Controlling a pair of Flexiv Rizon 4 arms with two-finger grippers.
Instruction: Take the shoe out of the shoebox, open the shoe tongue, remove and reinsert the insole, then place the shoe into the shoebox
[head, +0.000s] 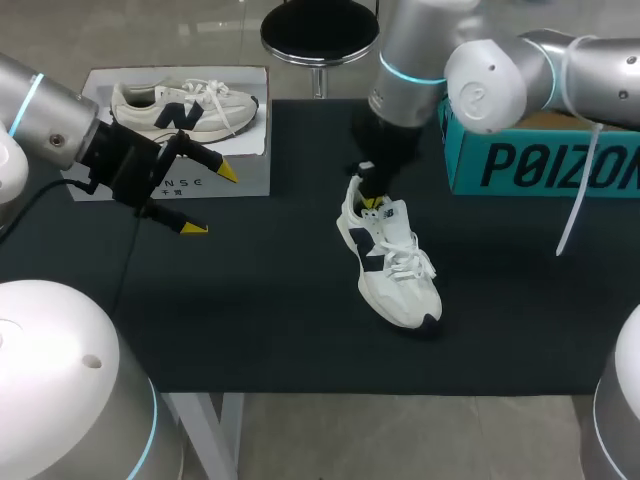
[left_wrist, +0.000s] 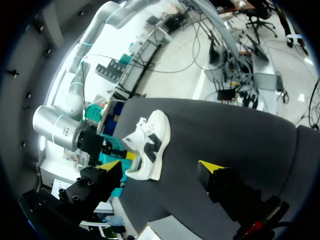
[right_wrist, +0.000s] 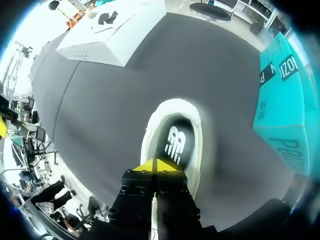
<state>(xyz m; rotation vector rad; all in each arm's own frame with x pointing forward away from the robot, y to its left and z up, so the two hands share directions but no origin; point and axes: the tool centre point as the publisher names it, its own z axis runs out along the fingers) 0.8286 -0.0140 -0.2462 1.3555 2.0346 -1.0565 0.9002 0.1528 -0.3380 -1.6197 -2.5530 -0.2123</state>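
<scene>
Shoe (head: 392, 262), white with dark trim, lies on the dark table (head: 250, 320) directly under the right pincer (head: 372, 203). That pincer's yellow tips are pressed together at the heel opening, just above the insole (right_wrist: 175, 142). The left pincer (head: 210, 200) hangs well apart from the shoe, fingers spread wide and holding nothing. It is just beside the white shoebox (head: 245, 175), where a second shoe (head: 185, 108) lies. A teal box (head: 540, 165) sits near the right pincer.

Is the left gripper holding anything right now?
No, the left gripper hangs open above the black mat beside the white shoebox, with nothing between its fingers.
</scene>
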